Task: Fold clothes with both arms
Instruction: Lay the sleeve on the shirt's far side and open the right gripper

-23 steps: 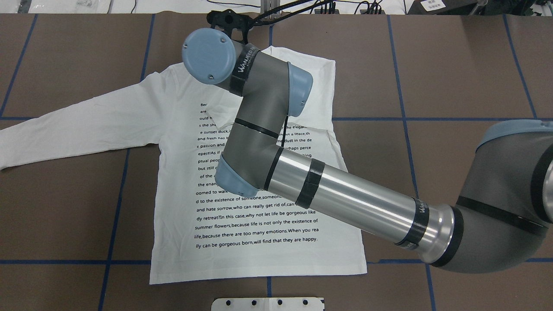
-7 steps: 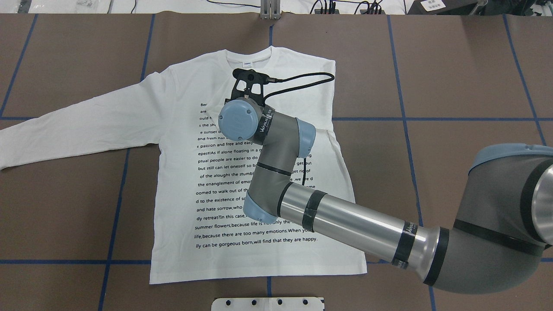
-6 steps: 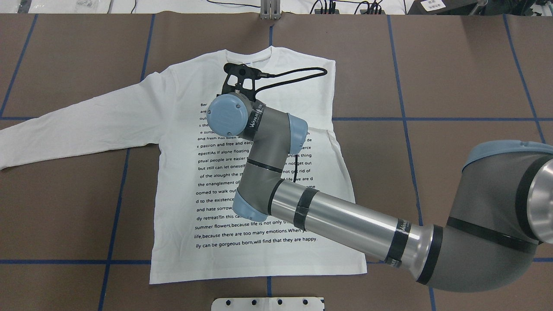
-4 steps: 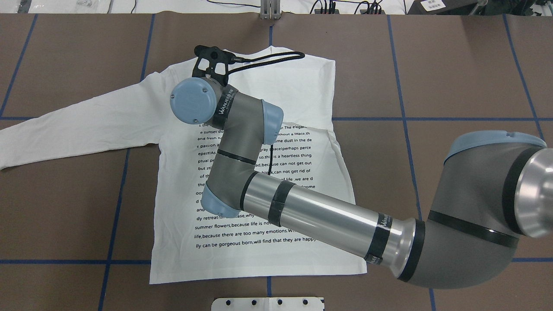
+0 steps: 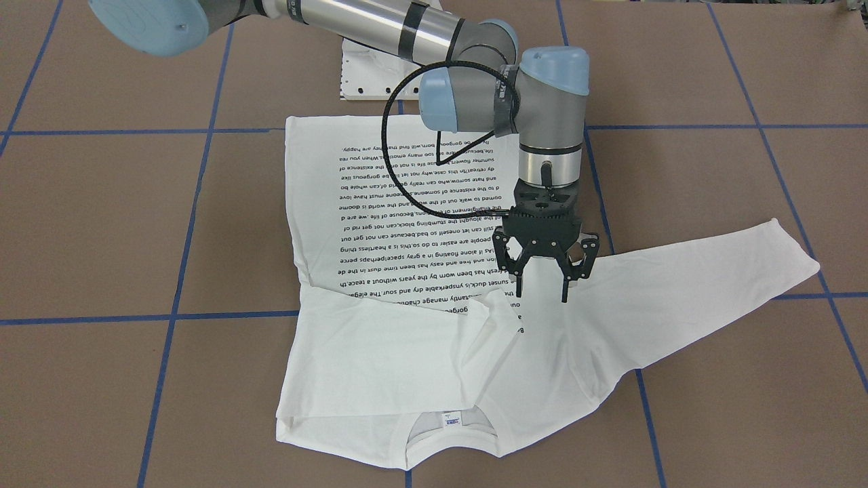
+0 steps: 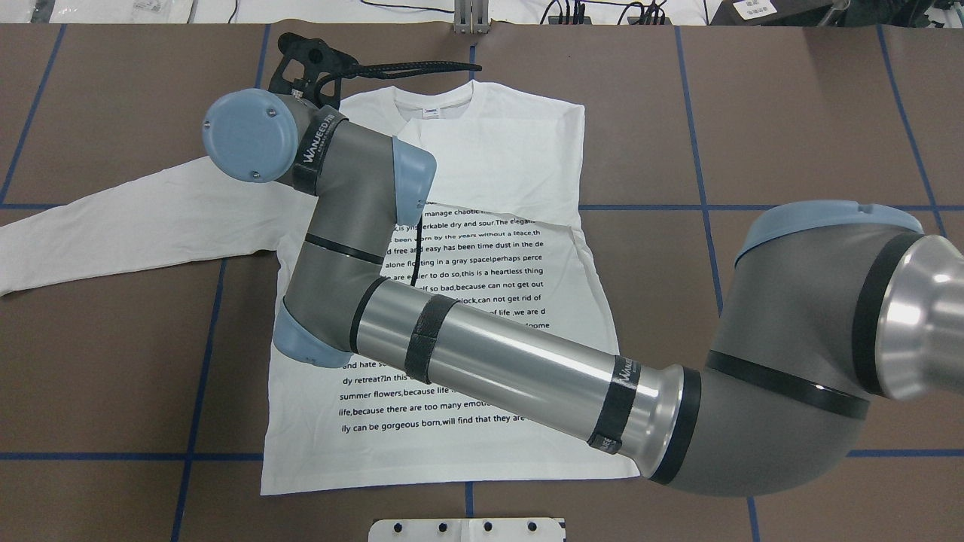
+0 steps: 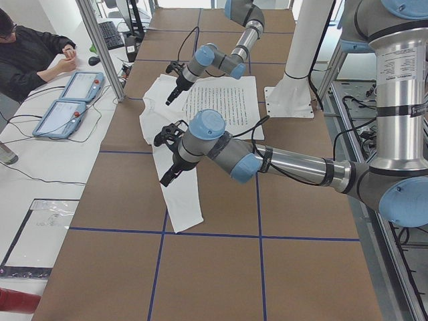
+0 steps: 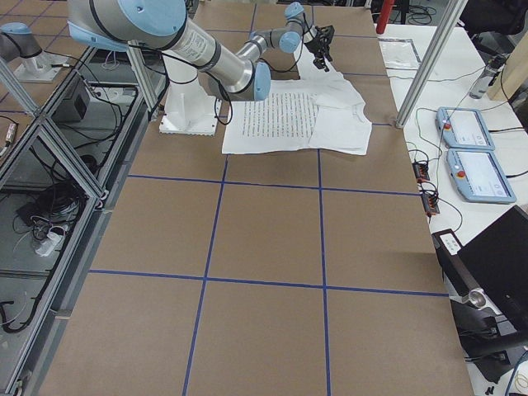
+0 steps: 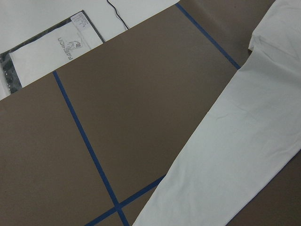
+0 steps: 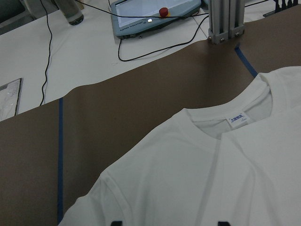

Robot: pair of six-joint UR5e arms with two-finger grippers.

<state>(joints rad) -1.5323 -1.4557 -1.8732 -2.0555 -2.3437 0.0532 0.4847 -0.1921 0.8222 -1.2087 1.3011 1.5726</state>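
The white long-sleeved T-shirt [image 5: 380, 224] lies flat, text side up. One sleeve is folded across the chest [image 5: 380, 359]. The other sleeve [image 6: 113, 218] stretches out straight. The collar label [image 5: 452, 420] faces up. My right arm [image 6: 489, 361] reaches across the shirt. Its gripper [image 5: 540, 296] is open and empty, well above the shoulder of the stretched sleeve. Its fingertips [image 10: 116, 222] show apart in the right wrist view. My left gripper [image 7: 166, 177] hangs over the stretched sleeve [image 9: 235, 150]. It is open.
The white pedestal base plate [image 6: 467, 529] sits at the near table edge. Blue tape lines cross the brown table. An operator [image 7: 33, 53] sits beyond the far edge, beside two teach pendants [image 7: 67, 100]. An aluminium post [image 10: 225, 19] stands behind the collar.
My right arm has swung from the middle of the chest towards the shoulder of the stretched sleeve. The shirt has not moved.
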